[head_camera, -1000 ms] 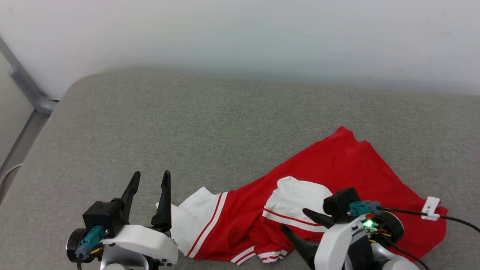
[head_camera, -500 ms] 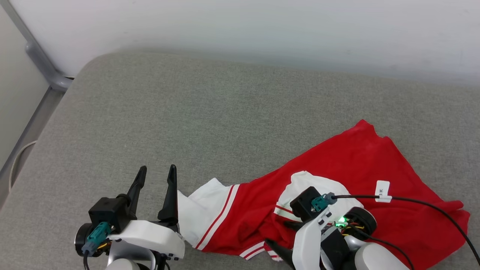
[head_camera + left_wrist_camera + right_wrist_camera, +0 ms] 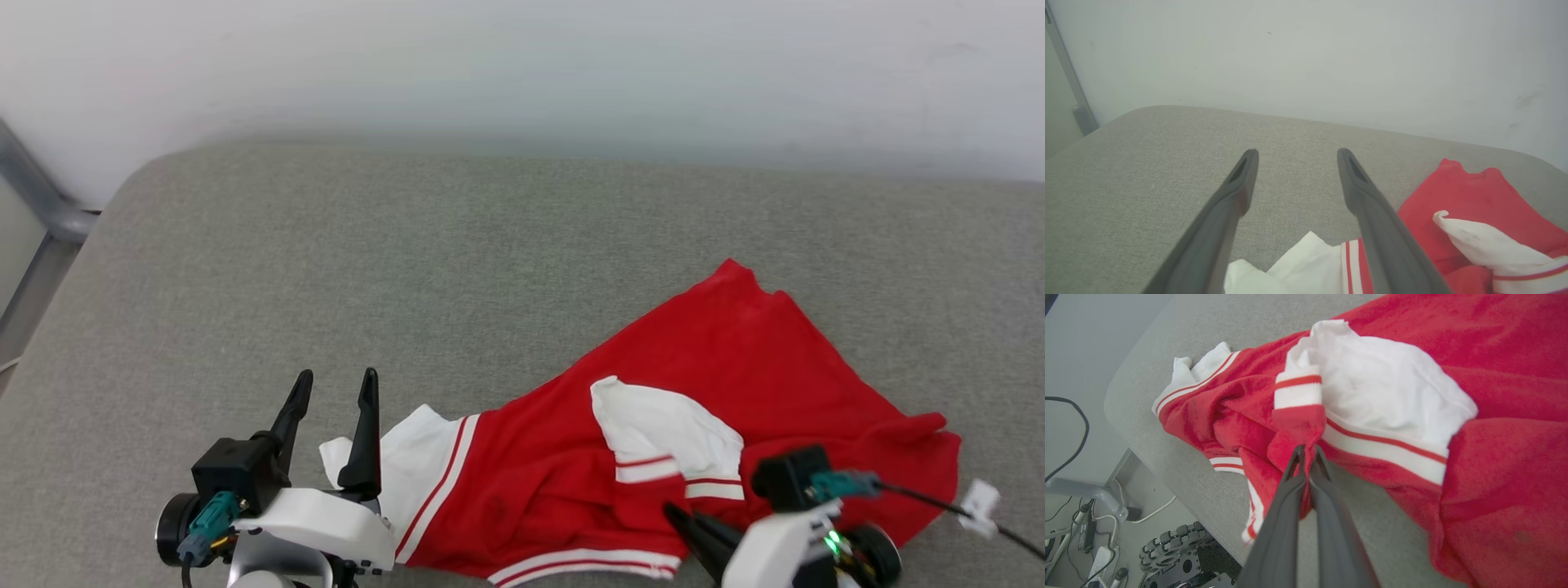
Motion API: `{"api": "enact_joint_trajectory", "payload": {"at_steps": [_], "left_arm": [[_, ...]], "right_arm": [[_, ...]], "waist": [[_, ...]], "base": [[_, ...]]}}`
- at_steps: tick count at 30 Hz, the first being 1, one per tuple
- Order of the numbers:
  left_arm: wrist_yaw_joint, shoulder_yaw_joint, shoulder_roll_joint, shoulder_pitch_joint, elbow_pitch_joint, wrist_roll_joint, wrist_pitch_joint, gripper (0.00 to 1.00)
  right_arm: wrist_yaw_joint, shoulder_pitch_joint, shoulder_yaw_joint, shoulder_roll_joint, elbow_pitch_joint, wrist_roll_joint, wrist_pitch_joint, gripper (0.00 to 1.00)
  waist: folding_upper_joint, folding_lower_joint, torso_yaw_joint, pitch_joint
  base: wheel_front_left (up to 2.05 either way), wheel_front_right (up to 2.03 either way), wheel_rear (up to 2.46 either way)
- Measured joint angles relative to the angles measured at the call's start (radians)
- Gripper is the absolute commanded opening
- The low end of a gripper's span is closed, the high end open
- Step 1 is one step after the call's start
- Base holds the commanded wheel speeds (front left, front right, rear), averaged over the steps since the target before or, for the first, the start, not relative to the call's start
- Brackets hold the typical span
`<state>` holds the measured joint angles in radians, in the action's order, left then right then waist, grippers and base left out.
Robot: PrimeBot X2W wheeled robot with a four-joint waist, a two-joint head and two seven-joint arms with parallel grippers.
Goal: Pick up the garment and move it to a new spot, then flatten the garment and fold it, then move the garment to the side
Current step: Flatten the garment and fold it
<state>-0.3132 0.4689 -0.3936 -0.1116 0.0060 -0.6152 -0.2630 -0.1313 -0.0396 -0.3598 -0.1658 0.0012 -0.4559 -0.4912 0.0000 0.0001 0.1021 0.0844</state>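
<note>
Jersey T-shirt (image 3: 735,384), prob. soft, light, floppy, lies crumpled near right on grey padded surface (image 3: 408,269); right pincer (image 3: 1306,451) clamped on red fold by striped cuff (image 3: 1298,390), likely OK hold; left pincer (image 3: 336,377) apart, empty, beside white sleeve (image 3: 408,457).

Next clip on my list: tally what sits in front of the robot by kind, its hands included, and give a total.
garment: 1
robot hands: 2, the left hand open, the right hand shut on the garment
grey padded surface: 1
Total: 4
</note>
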Motion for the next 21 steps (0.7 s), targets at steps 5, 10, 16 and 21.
{"api": "enact_joint_trajectory", "payload": {"at_steps": [5, 10, 16, 21], "left_arm": [[-0.003, -0.001, -0.01, 0.011, 0.002, 0.001, 0.004, 1.0], [-0.005, -0.002, -0.021, 0.026, -0.003, -0.005, 0.014, 1.0], [-0.004, 0.001, -0.036, 0.029, -0.002, -0.005, 0.024, 1.0], [-0.004, 0.003, -0.038, 0.028, 0.002, -0.006, 0.029, 1.0]], "right_arm": [[0.0, 0.196, 0.176, 0.08, -0.08, 0.021, 0.014, 0.0], [0.0, 0.308, 0.307, 0.108, -0.129, 0.021, 0.021, 0.0], [0.0, 0.316, 0.463, 0.113, -0.091, -0.035, 0.063, 0.0], [0.0, 0.315, 0.57, 0.114, 0.023, -0.102, 0.114, 0.0]], "waist": [[0.0, -0.0001, -0.038, -0.017], [0.0, 0.0, -0.091, -0.025], [0.0, 0.0, -0.15, -0.025], [0.0, -0.0001, -0.17, -0.014]], "base": [[0.0, 0.0, 0.0], [0.0, 0.0, 0.0], [0.0, 0.0, 0.0], [0.0, 0.0, 0.0]]}}
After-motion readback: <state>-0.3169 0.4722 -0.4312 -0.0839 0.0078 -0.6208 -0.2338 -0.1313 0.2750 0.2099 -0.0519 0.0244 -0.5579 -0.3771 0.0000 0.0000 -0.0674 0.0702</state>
